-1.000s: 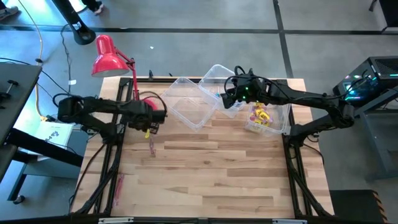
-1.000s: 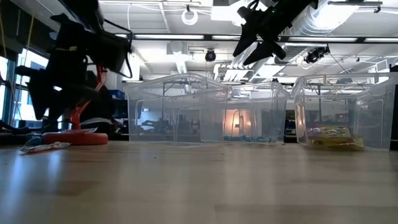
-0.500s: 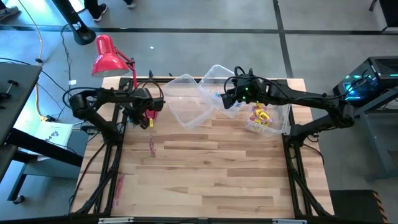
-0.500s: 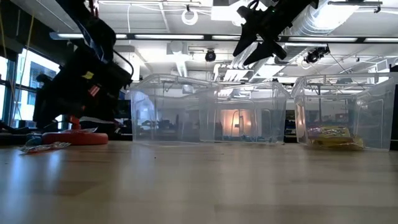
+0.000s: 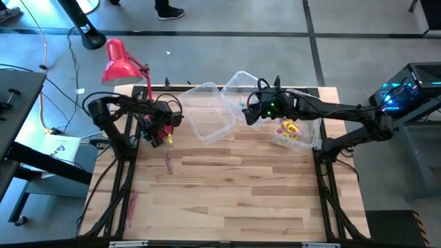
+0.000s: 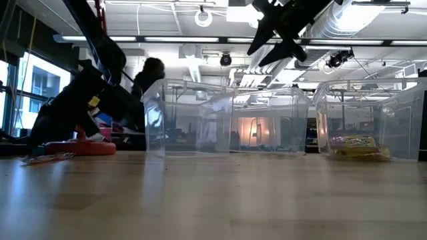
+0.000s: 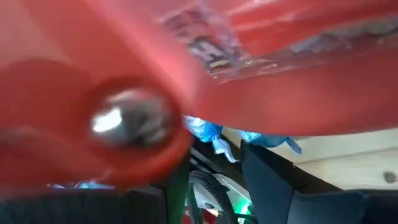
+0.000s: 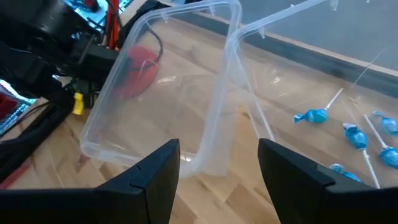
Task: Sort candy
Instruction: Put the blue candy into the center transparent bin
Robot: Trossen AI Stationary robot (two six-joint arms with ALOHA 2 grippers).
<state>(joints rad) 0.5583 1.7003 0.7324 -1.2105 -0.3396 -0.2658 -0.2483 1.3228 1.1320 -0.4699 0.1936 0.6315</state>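
Observation:
Yellow candy packets (image 5: pixel 289 129) lie in the right clear bin (image 5: pixel 311 134). Blue candy on thin sticks (image 8: pixel 354 137) lies in the far bin (image 5: pixel 240 81). The left bin (image 5: pixel 210 114) looks empty. Slim pink candy sticks (image 5: pixel 168 162) and red ones (image 5: pixel 131 205) lie on the bare wood. My left gripper (image 5: pixel 164 129) hangs low at the red lamp's base (image 7: pixel 280 93), fingers (image 7: pixel 267 180) apart, with blue-wrapped candy (image 7: pixel 205 129) just beyond them. My right gripper (image 8: pixel 217 162) hovers open above the rims where the left and far bins meet. My left gripper is right up against the red lamp's base, which fills its wrist view. Whether the fingers touch the base or the blue candy beside it, I cannot tell.
The red desk lamp (image 5: pixel 124 65) stands at the table's far left corner, its stem (image 5: pixel 147 83) rising beside my left arm. The three bins crowd the far edge. The near half of the wooden table (image 5: pixel 234 200) holds only the stray sticks.
My left gripper has gone down and toward the table's far left corner, to the lamp's base, rolling as it went. The left bin has turned a little on the table.

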